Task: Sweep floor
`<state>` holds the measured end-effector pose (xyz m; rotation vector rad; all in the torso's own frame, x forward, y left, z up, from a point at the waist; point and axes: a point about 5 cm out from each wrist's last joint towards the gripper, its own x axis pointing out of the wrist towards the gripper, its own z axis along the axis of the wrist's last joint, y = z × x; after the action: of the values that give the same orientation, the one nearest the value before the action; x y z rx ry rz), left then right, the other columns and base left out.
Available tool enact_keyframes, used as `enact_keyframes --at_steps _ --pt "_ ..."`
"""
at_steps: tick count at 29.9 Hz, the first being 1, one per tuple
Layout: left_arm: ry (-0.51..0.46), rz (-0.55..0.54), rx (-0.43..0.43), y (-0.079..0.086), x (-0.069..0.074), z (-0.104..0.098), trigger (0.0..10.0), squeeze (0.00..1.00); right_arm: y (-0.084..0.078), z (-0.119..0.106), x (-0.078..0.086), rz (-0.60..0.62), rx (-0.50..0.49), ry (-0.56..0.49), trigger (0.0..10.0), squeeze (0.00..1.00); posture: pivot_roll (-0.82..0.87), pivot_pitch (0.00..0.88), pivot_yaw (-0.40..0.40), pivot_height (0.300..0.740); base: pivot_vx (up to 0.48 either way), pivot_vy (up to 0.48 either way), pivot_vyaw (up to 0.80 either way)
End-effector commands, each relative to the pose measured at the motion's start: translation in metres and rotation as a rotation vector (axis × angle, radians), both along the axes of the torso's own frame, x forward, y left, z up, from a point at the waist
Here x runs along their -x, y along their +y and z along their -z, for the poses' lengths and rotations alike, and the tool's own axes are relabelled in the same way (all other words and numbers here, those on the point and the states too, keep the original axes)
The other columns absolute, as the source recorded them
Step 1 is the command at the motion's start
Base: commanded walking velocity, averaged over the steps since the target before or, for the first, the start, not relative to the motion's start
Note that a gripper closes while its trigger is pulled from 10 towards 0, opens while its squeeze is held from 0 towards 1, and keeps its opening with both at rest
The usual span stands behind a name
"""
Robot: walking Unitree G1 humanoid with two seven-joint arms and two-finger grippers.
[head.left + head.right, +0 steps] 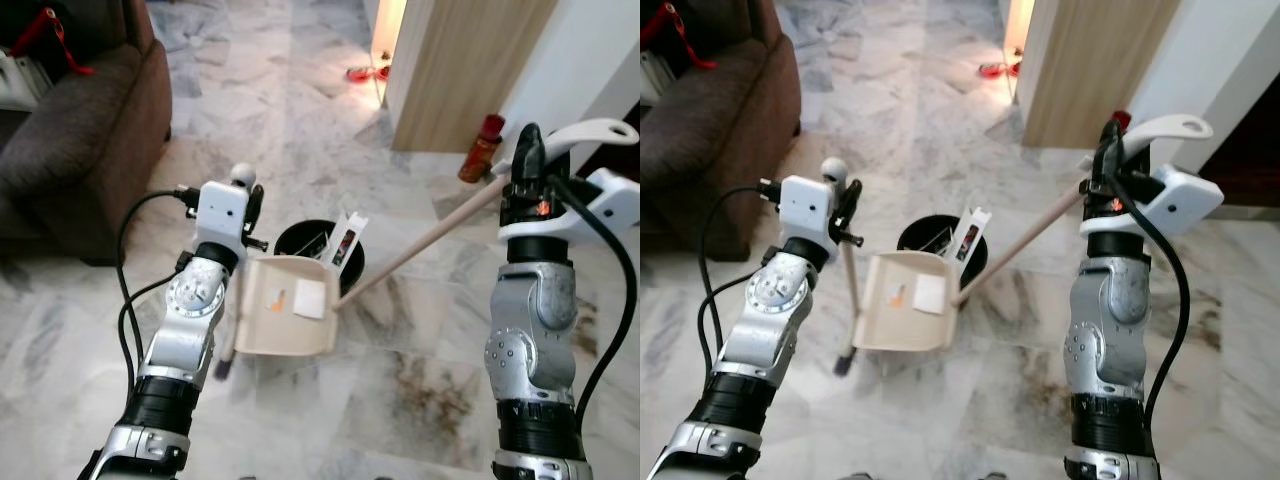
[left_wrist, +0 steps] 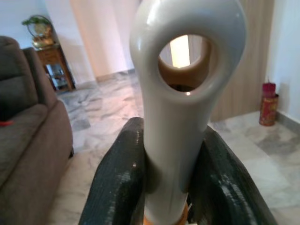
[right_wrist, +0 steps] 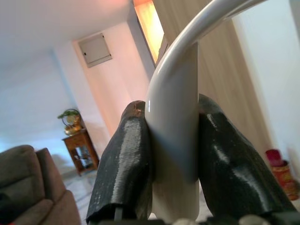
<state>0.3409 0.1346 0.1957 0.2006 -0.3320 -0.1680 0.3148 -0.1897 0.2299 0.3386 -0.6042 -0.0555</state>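
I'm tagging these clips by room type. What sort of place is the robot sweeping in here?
Most likely a home living room: a dark brown sofa stands on a polished marble floor, and a small wooden side table carries an ornament against the far wall. A wood-panelled partition leads toward another lit room.

Right gripper (image 3: 171, 154) clamps a pale curved handle (image 3: 174, 117); both black fingers (image 3: 124, 164) press its sides. Handle arcs up and away past the frame edge. Behind: wooden panel (image 3: 211, 61), lit orange doorway (image 3: 150, 23), wall hatch (image 3: 95, 48), small wooden table (image 3: 80, 149) with plant (image 3: 70, 119), brown sofa (image 3: 33, 187), red can (image 3: 281, 171).
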Motion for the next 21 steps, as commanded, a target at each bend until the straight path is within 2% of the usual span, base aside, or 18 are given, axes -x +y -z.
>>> enact_keyframes --at_steps 1,10,19,21 --pt "-0.05 0.054 0.02 -0.0124 0.003 -0.0115 10.0 0.0 -0.0006 -0.0216 0.0053 -0.002 -0.036 -0.102 10.0 0.0 0.12 0.129 -0.044 0.74 0.3 0.0 0.0" --pt "-0.059 0.058 0.027 -0.0108 0.0051 -0.0142 10.0 0.0 -0.0001 -0.0269 0.0061 -0.004 -0.039 -0.121 10.0 0.0 0.12 0.124 -0.044 0.74 0.293 0.0 0.0" --pt "-0.063 0.057 0.04 -0.0094 0.0069 -0.0148 10.0 0.0 -0.0004 -0.0278 0.0066 0.0 -0.039 -0.124 10.0 0.0 0.12 0.121 -0.042 0.74 0.0 0.0 0.0" --pt "-0.067 0.055 0.039 -0.0093 0.0067 -0.0158 10.0 0.0 -0.0007 -0.0285 0.0067 0.0 -0.039 -0.126 10.0 0.0 0.12 0.119 -0.041 0.74 0.296 0.0 0.0"
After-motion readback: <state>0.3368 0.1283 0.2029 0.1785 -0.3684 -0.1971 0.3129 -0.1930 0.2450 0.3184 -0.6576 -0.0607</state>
